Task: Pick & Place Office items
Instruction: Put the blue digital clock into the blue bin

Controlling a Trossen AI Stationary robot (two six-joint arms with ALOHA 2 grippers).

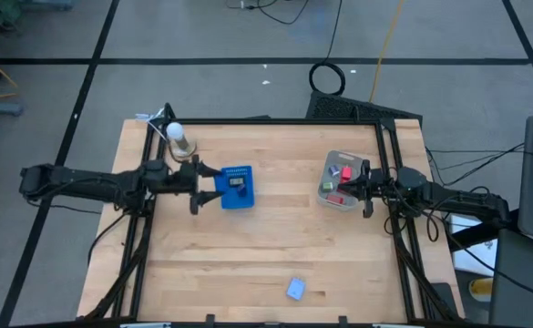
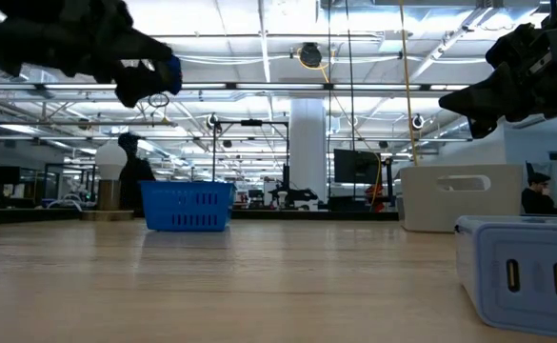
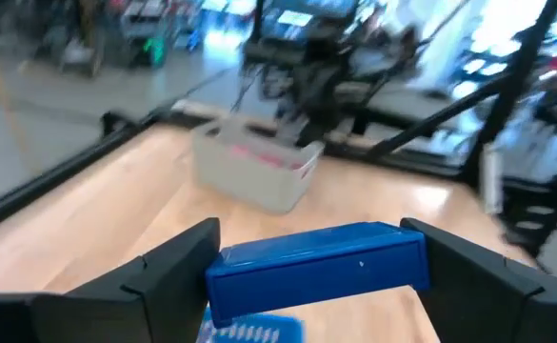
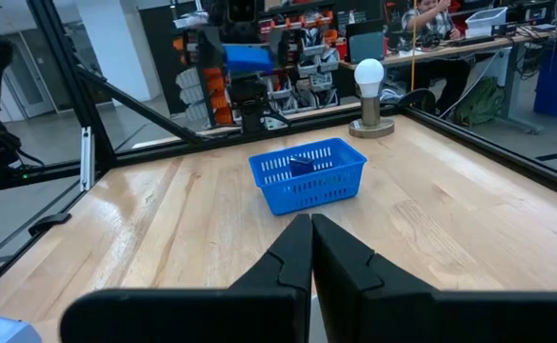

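Observation:
My left gripper (image 3: 316, 272) is shut on a blue rectangular piece (image 3: 318, 265) and hangs high over the left rim of the blue tray (image 1: 238, 188), as the low view (image 2: 164, 74) also shows. A dark piece (image 4: 300, 164) lies in that tray. My right gripper (image 4: 310, 250) is shut and empty, raised by the translucent grey bin (image 1: 338, 181). That bin holds red, pink and green pieces (image 1: 343, 172). A light blue piece (image 1: 295, 289) lies flat on the table near its near edge. My left gripper pinches the blue piece between its two fingers, one finger (image 3: 178, 262) on each short end (image 3: 223, 276). The fingers reach in from the table's left. The piece is lifted clear and lies about level, crosswise between the fingers, above the tray's rim (image 3: 249, 331).
A light bulb on a stand (image 1: 177, 137) is at the far left, just behind my left arm. Bare wood lies between tray and bin and across the near half of the table. The light blue piece (image 2: 524, 276) sits close to the low camera.

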